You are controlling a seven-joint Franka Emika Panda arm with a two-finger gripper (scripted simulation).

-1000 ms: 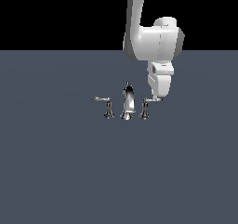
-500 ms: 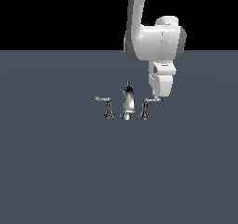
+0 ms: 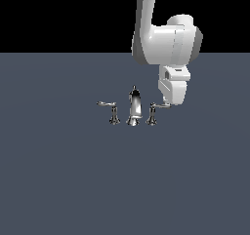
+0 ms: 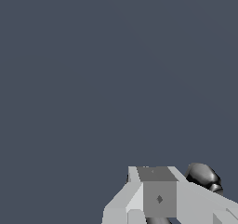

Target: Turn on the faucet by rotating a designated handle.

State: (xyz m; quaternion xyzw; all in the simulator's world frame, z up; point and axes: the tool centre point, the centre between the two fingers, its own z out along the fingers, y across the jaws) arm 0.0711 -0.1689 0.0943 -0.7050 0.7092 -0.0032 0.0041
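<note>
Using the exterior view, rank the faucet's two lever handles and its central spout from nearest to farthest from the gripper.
1. The handle, on that view's right, right beside the gripper.
2. The spout, in the middle.
3. The left handle, on the far side of the spout.

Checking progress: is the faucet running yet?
Not yet. No water shows at the faucet; the hand sits at the handle.
</note>
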